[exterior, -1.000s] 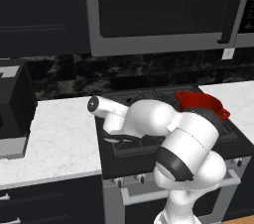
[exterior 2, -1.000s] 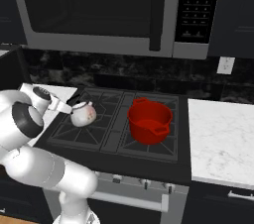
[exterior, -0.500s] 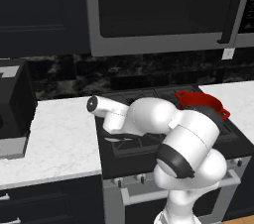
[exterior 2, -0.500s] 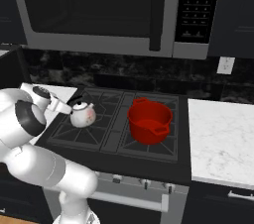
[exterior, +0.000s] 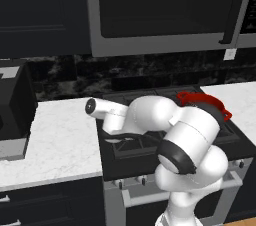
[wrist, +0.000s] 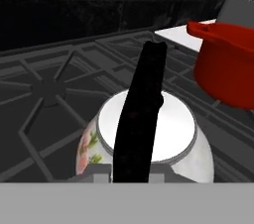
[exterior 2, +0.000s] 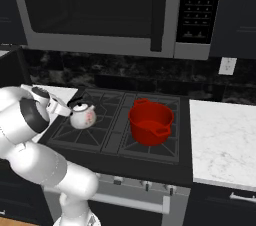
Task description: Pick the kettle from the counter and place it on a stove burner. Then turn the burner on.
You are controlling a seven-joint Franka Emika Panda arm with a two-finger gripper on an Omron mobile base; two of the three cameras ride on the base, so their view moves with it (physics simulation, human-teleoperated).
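The white-grey kettle (exterior 2: 83,116) with its pinkish mark hangs just over the front-left stove burner (exterior 2: 75,135) of the black cooktop. My gripper (exterior 2: 74,108) reaches in from the left and is shut on the kettle's black arched handle (wrist: 141,114). In the hand view the handle runs up the middle over the kettle's white lid (wrist: 171,129), with the pink flower mark (wrist: 89,148) at lower left. In the left base view my white arm (exterior: 165,125) covers the kettle. The white marble counter (exterior: 60,140) lies left of the cooktop.
A red two-handled pot (exterior 2: 150,122) stands on the front-right grate, close to the kettle's right, and is also the red pot (wrist: 228,64) in the hand view. A microwave (exterior 2: 100,10) hangs above the cooktop. A dark appliance (exterior: 12,105) sits on the left counter. Knobs (exterior 2: 145,185) line the stove front.
Almost nothing has changed; the kettle stays in the gripper over the front-left grate, perhaps a touch lower.
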